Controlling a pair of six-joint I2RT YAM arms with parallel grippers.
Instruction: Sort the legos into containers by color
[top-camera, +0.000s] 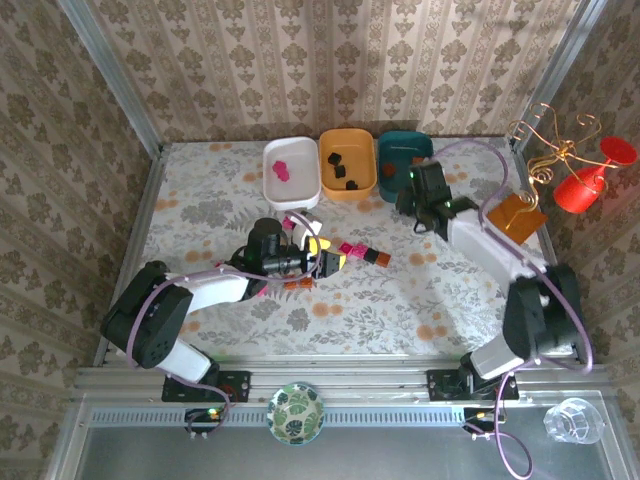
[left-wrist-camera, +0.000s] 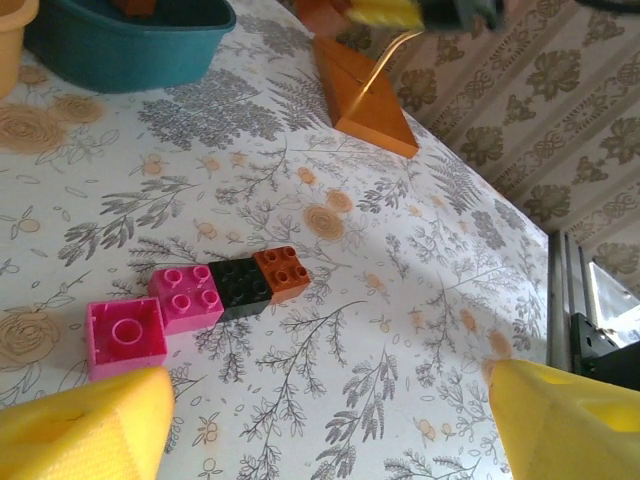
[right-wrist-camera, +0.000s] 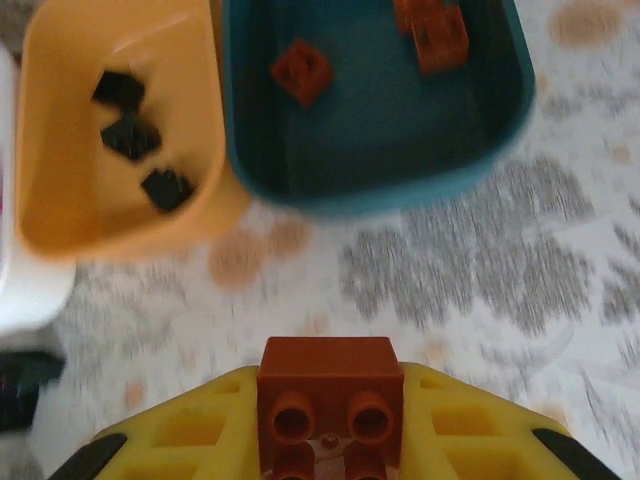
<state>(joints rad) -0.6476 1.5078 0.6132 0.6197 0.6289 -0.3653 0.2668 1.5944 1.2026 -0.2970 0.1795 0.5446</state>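
A lab booth with wallpapered panels (top-camera: 330, 60), aluminium rails (top-camera: 340, 380).

Now the white plastic tray (top-camera: 300, 192) holds pink lego (top-camera: 282, 170); right of it, orange-yellow tray (right-wrist-camera: 60, 200) with black bricks (right-wrist-camera: 130, 135), then teal tray (right-wrist-camera: 400, 130) with orange-brown bricks (right-wrist-camera: 302, 72).

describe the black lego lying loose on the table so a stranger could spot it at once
On the flowered table, look just ahead of the left gripper, where a short row of bricks lies. The black brick sits between a pink brick and an orange-brown brick, touching both; unlike the black ones inside the orange-yellow tray, it lies out on the tabletop.
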